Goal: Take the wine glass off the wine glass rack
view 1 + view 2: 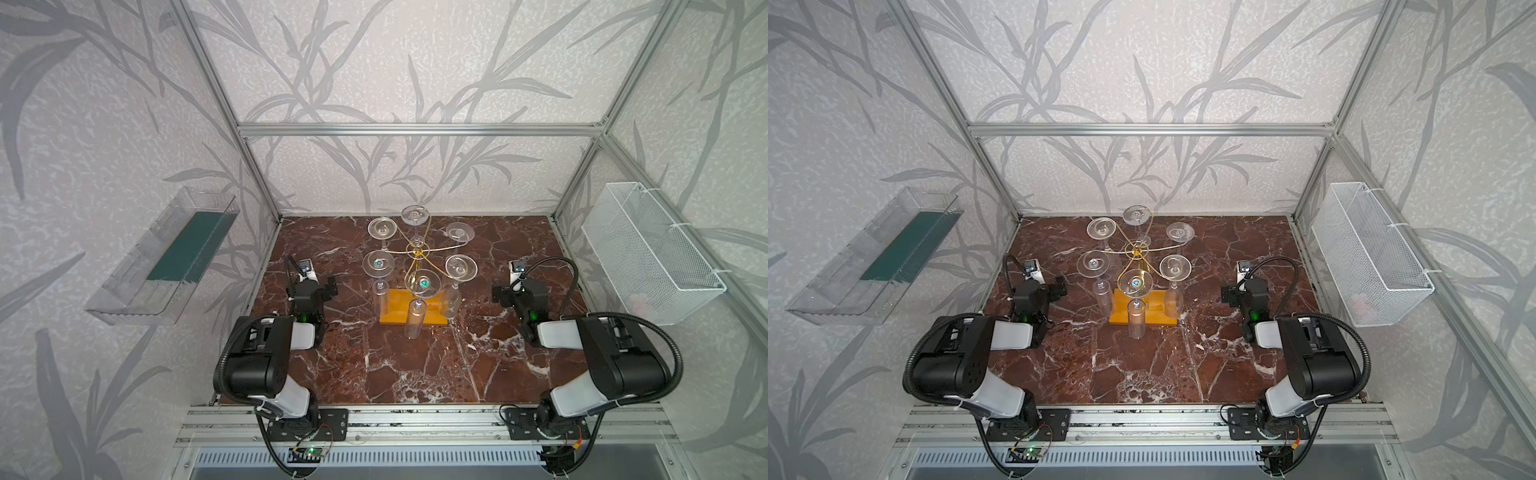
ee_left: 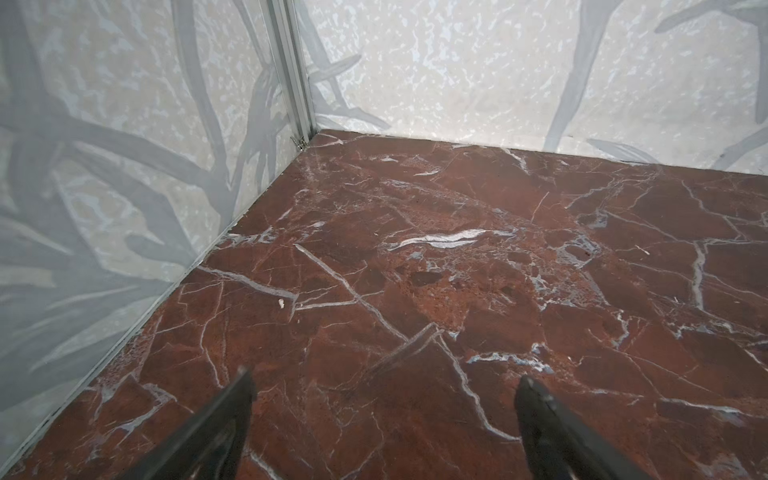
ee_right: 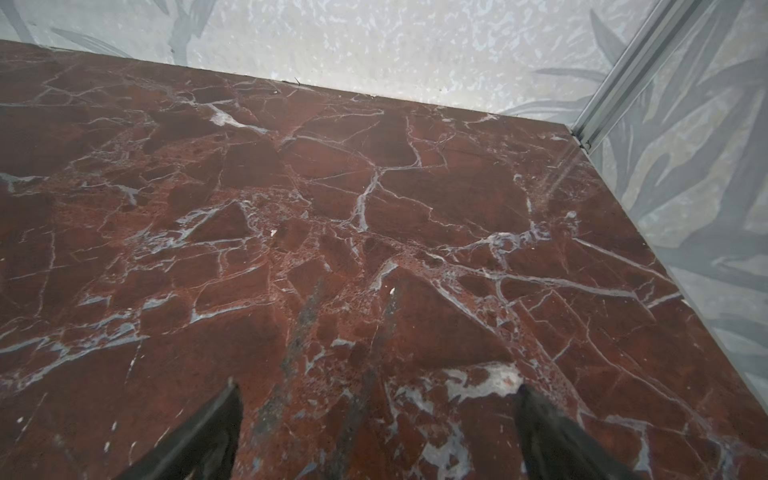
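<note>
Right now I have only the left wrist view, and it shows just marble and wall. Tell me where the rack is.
Observer: The rack stands on its yellow base toward the back middle of the table. It is between the two arms, to the right of your left claw and outside your view.
Operator: Count what hangs on it.
Observer: Six glasses hang upside down, one on each arm of the rack. None has been taken off yet.
</note>
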Motion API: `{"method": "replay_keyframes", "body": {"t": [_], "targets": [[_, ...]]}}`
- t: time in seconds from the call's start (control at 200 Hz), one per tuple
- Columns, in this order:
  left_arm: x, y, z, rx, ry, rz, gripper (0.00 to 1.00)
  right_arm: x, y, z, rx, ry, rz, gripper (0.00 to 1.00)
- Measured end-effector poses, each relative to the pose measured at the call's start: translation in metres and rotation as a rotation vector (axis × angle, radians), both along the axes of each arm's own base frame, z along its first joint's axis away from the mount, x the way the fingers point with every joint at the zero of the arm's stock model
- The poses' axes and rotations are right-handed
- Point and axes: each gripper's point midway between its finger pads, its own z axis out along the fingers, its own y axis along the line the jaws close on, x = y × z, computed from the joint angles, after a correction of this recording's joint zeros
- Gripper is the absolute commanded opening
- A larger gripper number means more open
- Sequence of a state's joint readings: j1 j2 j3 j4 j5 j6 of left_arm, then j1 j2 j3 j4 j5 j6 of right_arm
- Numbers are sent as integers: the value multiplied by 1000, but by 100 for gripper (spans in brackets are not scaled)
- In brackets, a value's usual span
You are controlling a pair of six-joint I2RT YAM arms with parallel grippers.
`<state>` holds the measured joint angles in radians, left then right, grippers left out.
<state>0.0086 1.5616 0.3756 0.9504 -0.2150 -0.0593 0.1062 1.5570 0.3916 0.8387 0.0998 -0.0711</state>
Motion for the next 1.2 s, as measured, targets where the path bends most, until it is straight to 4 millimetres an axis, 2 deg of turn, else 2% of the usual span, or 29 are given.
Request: {"method": "replay_keyframes", "body": {"t": [1.199], "targets": [[0,0,0,0,0,0,99,0,5,-1,12,4,27,99]]}}
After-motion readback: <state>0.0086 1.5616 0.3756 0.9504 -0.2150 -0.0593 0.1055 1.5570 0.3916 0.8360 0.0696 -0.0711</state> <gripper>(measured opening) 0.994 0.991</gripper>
